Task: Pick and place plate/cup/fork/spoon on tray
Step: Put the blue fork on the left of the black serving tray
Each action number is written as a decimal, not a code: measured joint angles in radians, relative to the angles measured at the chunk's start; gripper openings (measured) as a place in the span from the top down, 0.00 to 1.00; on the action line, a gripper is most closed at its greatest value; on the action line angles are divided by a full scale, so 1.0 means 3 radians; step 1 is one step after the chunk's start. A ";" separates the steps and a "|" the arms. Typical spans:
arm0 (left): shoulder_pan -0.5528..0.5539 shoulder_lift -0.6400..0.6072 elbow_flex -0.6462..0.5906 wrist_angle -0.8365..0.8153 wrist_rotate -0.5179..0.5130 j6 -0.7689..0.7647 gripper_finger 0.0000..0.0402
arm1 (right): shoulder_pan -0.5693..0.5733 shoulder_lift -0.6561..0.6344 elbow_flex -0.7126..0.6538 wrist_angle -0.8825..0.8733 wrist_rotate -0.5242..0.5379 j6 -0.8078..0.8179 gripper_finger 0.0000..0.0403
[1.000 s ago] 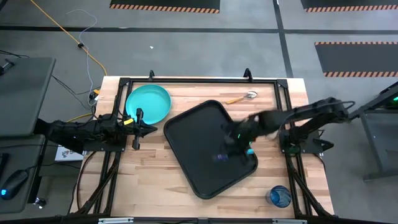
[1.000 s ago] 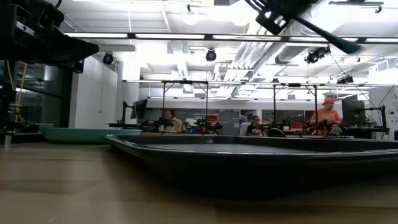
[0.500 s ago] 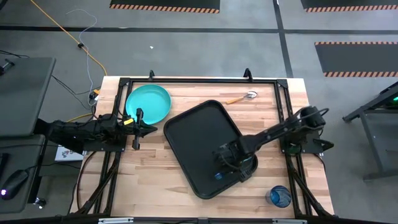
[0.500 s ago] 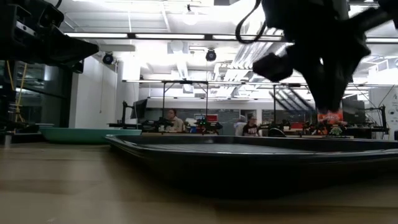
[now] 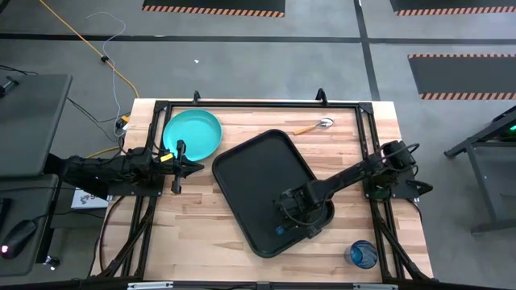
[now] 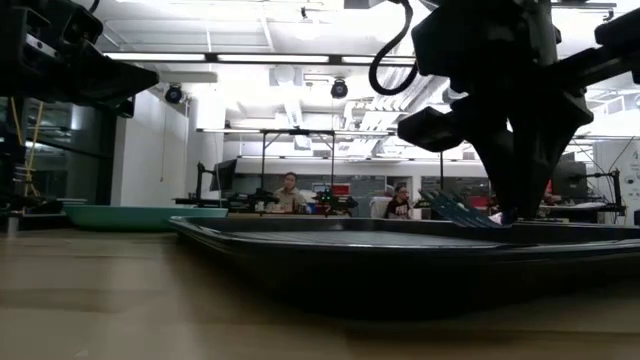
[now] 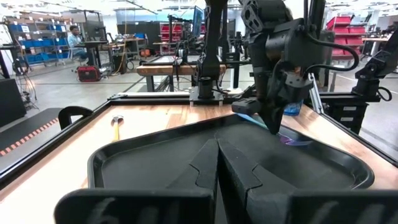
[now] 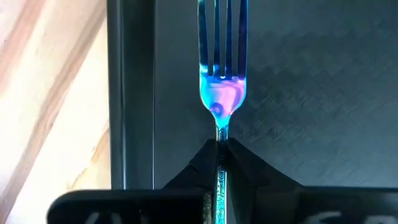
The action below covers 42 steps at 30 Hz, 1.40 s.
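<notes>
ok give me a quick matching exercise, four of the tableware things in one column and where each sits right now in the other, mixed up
Things:
1. fork
2. plate
3. cup
4. spoon

Places:
A. on the bare wood by the table's near right corner, off the tray
B. on the wood beyond the tray's far corner
C. held in the right gripper low over the tray
D. on the table left of the tray, beside the left gripper

Pairs: 1-C, 2-D, 3-A, 4-B

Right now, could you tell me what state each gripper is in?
Left gripper: shut, empty, waiting beside the plate.
Right gripper: shut on the fork, over the tray.
</notes>
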 joint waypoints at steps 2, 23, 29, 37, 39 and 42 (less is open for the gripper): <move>0.0001 0.0001 -0.0001 0.0000 -0.0001 0.0000 1.00 | 0.0000 0.0000 0.0000 0.0021 -0.0003 -0.0003 0.97; 0.0001 0.0000 0.0000 -0.0001 -0.0001 0.0001 1.00 | 0.0025 0.0034 -0.0041 0.0293 -0.0067 0.0062 0.97; 0.0000 0.0001 0.0000 -0.0001 -0.0001 0.0000 1.00 | 0.0025 0.0034 -0.0041 0.0294 -0.0068 0.0071 0.96; 0.0001 0.0000 0.0000 0.0000 -0.0001 0.0000 1.00 | 0.0025 0.0034 -0.0041 0.0316 -0.0068 0.0065 0.88; 0.0001 0.0000 0.0000 -0.0001 -0.0001 0.0000 1.00 | 0.0025 0.0034 -0.0041 0.0316 -0.0068 0.0068 0.85; 0.0001 0.0001 0.0000 -0.0001 -0.0001 0.0000 1.00 | 0.0025 0.0034 -0.0041 0.0315 -0.0068 0.0070 0.80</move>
